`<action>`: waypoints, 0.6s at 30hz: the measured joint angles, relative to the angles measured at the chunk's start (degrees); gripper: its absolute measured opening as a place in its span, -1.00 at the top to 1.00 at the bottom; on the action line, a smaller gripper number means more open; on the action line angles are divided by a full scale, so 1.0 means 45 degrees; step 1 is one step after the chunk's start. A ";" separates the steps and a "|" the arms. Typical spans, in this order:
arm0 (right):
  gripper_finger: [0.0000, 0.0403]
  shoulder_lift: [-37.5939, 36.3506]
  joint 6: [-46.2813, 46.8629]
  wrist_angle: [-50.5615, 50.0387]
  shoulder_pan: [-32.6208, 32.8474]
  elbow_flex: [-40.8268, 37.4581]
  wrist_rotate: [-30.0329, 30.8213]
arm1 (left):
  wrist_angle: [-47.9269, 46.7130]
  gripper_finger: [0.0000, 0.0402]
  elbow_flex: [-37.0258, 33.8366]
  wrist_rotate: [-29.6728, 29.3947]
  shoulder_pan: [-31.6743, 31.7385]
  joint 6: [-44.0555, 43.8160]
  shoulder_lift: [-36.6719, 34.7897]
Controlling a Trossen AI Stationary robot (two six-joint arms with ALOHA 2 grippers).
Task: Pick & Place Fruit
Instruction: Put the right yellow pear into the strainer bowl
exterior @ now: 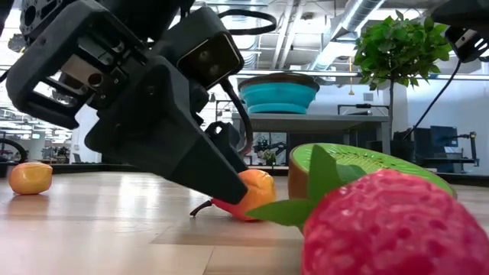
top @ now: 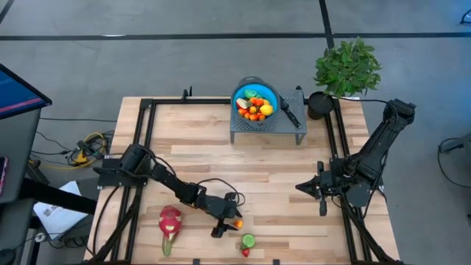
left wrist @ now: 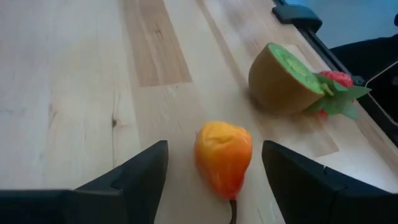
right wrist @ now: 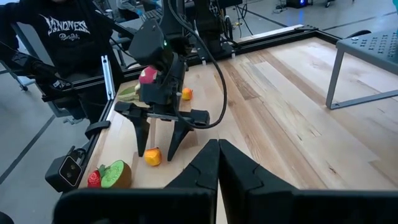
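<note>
Overhead, pale wooden table (top: pixel 280 177) amid grey floor (top: pixel 184 66)

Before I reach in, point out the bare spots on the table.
Free: the wide middle of the table, between the grey stand and both arms. Crowded: the near edge, where the left gripper straddles an orange-red fruit beside the kiwi half, strawberry and dragon fruit.

The tabletop (left wrist: pixel 74 74) is pale, smooth wood with visible grain and a matt finish. An orange-red pear (left wrist: pixel 224 155) looks like glossy, smooth plastic, the halved kiwi (left wrist: pixel 283 81) has a dull brown skin, and the strawberry (exterior: pixel 390 229) at the lower right of the low view is bumpy. The left hand (left wrist: pixel 214 180) has matt black plastic fingers (left wrist: pixel 134 180).
</note>
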 joint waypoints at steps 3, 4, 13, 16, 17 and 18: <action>1.00 0.0000 0.0000 -0.0002 0.0000 0.0000 -0.0002 | 0.0087 -0.25 0.0000 0.0000 0.0000 -0.0017 0.0033; 1.00 0.0000 0.0000 -0.0002 0.0000 0.0000 -0.0007 | 0.0092 -0.25 0.0000 0.0000 0.0000 -0.0017 0.0033; 1.00 0.0000 -0.0008 0.0000 0.0000 0.0000 -0.0017 | 0.0107 -0.24 0.0000 -0.0015 0.0000 0.0022 0.0033; 1.00 0.0000 -0.0028 -0.0002 0.0000 0.0000 -0.0022 | 0.0116 -0.24 0.0000 -0.0019 0.0000 0.0027 0.0033; 1.00 0.0000 -0.0036 -0.0002 -0.0002 0.0000 -0.0022 | 0.0116 -0.24 0.0000 -0.0019 0.0000 0.0032 0.0033; 1.00 0.0000 -0.0034 -0.0002 0.0000 0.0000 -0.0022 | 0.0116 -0.24 0.0000 -0.0024 0.0000 0.0032 0.0033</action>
